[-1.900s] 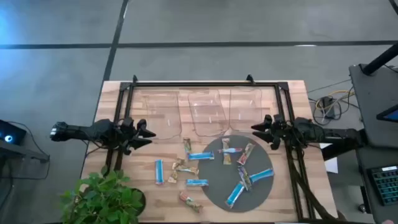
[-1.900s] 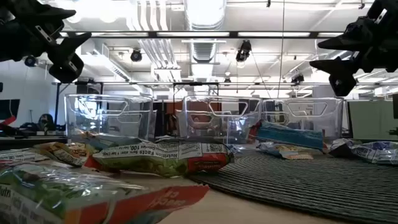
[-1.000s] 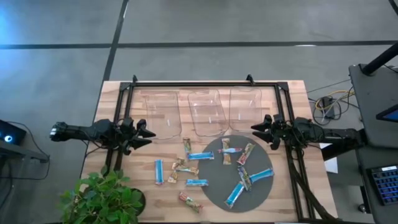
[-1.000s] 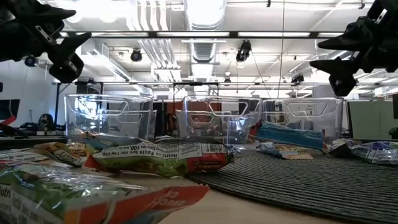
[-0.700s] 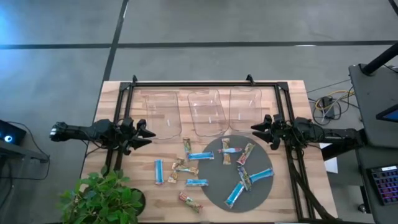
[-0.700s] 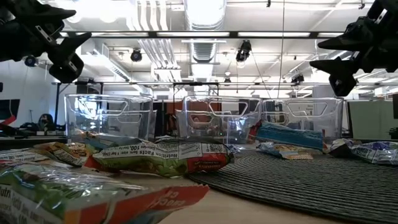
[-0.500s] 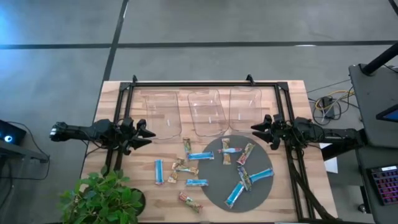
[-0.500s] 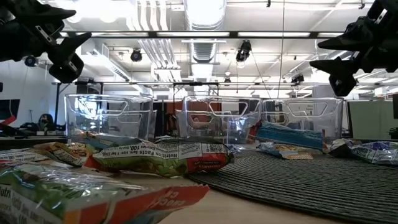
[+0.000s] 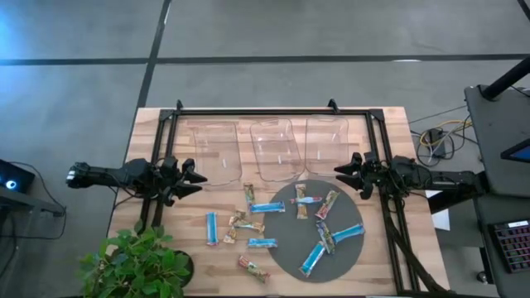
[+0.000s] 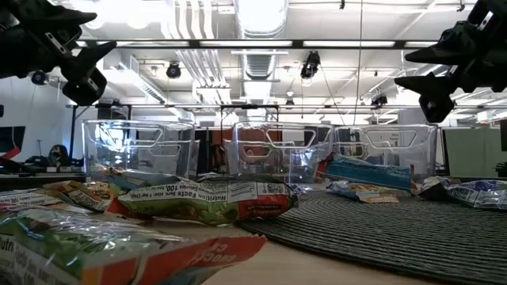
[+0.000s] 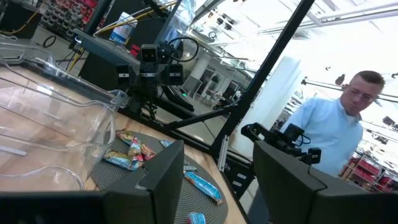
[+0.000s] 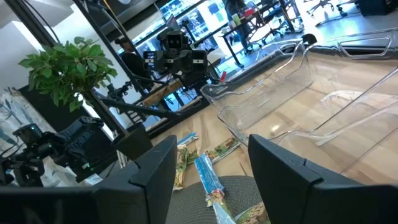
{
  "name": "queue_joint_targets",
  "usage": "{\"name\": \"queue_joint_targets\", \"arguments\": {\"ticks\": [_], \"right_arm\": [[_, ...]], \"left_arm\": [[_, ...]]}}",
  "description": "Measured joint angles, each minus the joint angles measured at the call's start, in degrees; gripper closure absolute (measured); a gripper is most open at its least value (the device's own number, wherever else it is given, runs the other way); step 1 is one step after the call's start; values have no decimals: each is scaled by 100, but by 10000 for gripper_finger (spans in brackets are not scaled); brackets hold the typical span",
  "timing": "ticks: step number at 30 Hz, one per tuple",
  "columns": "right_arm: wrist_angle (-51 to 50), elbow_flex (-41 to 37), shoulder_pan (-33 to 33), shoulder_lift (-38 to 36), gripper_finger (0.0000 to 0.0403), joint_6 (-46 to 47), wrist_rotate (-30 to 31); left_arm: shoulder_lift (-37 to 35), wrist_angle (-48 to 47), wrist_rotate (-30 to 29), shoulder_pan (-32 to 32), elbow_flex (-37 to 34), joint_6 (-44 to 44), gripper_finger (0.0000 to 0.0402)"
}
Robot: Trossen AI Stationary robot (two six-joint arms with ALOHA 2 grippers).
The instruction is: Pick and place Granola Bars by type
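Both arms are seen held above the wooden surface [image 9: 389, 124], clear of everything on it. The left pincer [image 9: 197, 180] is placed at the left of the high view, just beside the leftmost of three clear bins [image 9: 214, 151], its two fingers spread apart with nothing between them. The right pincer [image 9: 343, 173] is placed at the right of the same view, over the upper right edge of a round dark mat [image 9: 288, 248], with its fingers likewise parted and nothing gripped.

The Granola Bars [image 9: 267, 207] are scattered in the lower middle of the high view. Several are laid on the mat: blue ones toward its lower right and its upper left, with tan and multicoloured ones between them. Others are spread over the bare wood to the left of the mat, among them a blue one standing lengthwise and a pink-red one nearest the lower edge. The three bins are lined up across the upper middle, and no bar is seen inside them. A potted plant [image 9: 137, 265] is set at the lower left corner. In the left wrist view a person [image 11: 336, 134] in a light blue shirt is seen beyond the surface.
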Motion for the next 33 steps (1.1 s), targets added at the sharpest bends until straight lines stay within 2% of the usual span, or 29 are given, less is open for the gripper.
{"name": "queue_joint_targets", "arguments": {"ticks": [15, 17, 20, 22, 29, 33], "right_arm": [[30, 0, 1, 0, 213, 77, 0], [54, 0, 2, 5, 213, 945, 155], [130, 26, -2, 77, 213, 3059, 283], [54, -2, -2, 168, 213, 3552, 268], [396, -4, -3, 204, 213, 3758, 1076], [1845, -4, -1, 222, 213, 2961, 1276]], "left_arm": [[0, 0, 0, 1, -2, 0, 225], [0, 2, 0, 2, -2, 0, 225], [0, 2, 0, 0, -1, -1, 225], [0, -1, 0, 1, -1, 0, 225], [0, -48, 2, 0, -2, 0, 225], [0, -47, 2, 0, 0, 0, 225]]}}
